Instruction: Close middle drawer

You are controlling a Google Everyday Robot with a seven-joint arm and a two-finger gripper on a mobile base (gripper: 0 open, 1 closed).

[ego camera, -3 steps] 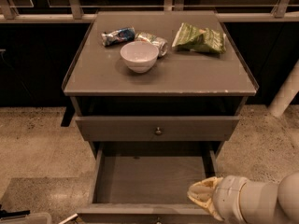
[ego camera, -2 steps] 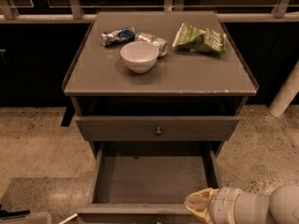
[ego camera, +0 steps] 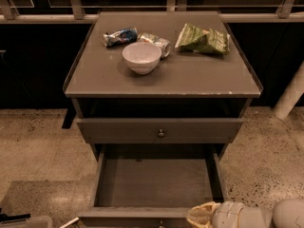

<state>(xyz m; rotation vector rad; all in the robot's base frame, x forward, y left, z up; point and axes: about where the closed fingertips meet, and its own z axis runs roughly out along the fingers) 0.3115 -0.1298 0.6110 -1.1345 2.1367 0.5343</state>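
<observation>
The robot's gripper [ego camera: 202, 216], a cream-coloured tip on a pale arm, sits at the very bottom of the camera view. It is close against the front panel [ego camera: 133, 217] of the middle drawer [ego camera: 154, 182], to the right of the panel's centre. The pincer is shut, and it appears to hold nothing.

The drawer is pulled far out towards the camera, showing a plain grey inside. Its long axis runs left to right across the view and its travel runs front to back. The drawer's body and the cabinet lie directly beyond the gripper, so closing it looks like a straight push away from the camera. With the gripper off-centre, the push may skew the drawer on its runners.

Above it, the upper drawer [ego camera: 118, 130], with a small round knob [ego camera: 161, 133], stands slightly proud of the frame.

On the cabinet top [ego camera: 190, 77] farther back are a white bowl [ego camera: 141, 57], a crushed can [ego camera: 156, 42] just behind it, a bluish wrapper [ego camera: 120, 36] and a green snack bag [ego camera: 203, 39]. No brand or lettering on any of them can be read.
</observation>
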